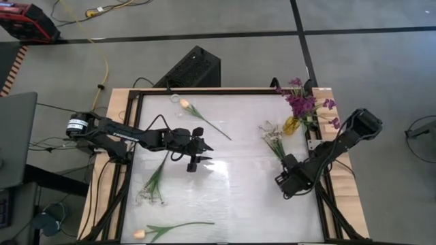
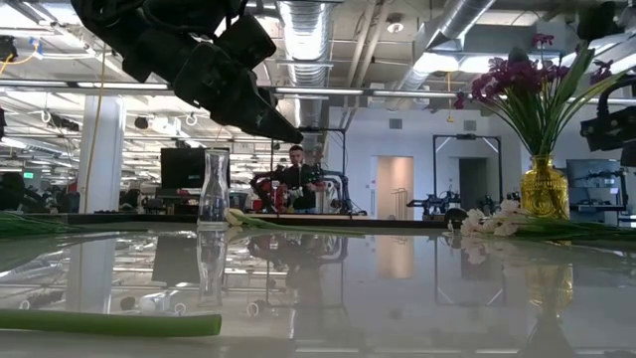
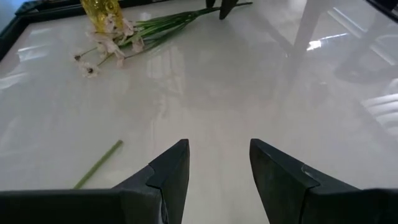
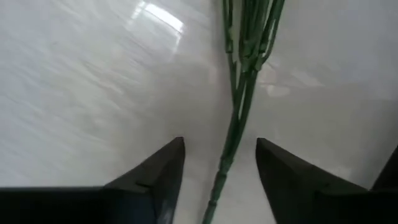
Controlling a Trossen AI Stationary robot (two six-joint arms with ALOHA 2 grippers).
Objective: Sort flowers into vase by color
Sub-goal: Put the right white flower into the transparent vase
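Green stems of the white blossom spray (image 4: 239,93) run straight down between the parted fingers of the right gripper (image 4: 219,180), the thin bundle lying on the table (image 1: 238,184) in the gap without visibly touching either dark, wedge-shaped finger. Seen from above, that spray (image 1: 274,141) fans its small pale blossoms toward the amber glass vase (image 1: 293,124), which already holds the purple blossom clusters (image 1: 302,102). The left gripper (image 1: 197,160) hovers over the middle of the glossy white tabletop with its fingers apart and nothing between them; its wrist view shows a loose stem end (image 3: 99,163) off to one side. A peach tulip bud (image 1: 185,103) on a long stem lies near the far edge, another tulip (image 1: 140,233) lies at the near edge, and a second white spray (image 1: 154,184) lies beside the left arm. The low view shows a clear glass carafe (image 2: 213,189) standing upright, and a person (image 2: 295,179) in the room behind.
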